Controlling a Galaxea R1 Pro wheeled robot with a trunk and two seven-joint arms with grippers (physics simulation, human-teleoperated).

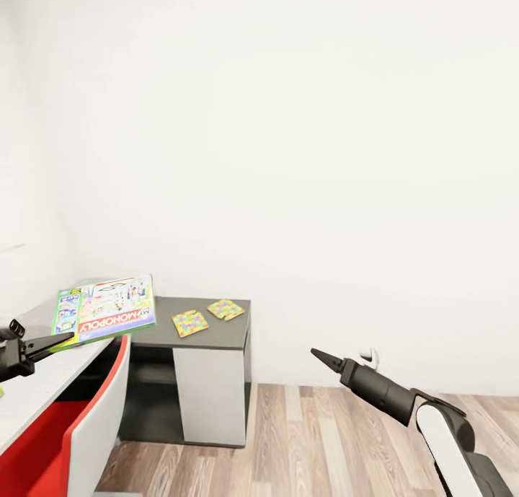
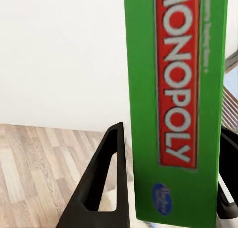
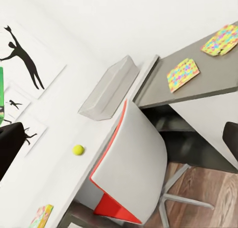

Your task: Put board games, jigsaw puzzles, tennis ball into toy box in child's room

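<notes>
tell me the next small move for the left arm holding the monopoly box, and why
Probably carry the Monopoly box sideways until it hangs over the toy box, then lower it. The left gripper is shut on the box's edge, holding it above the table, while the bin sits open farther along the desk beside the tennis ball.

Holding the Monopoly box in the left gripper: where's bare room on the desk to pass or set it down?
Bare pale desk top lies between the toy box and tennis ball. The lower dark top is crowded by two jigsaw puzzles, with a free strip along its front edge.
</notes>
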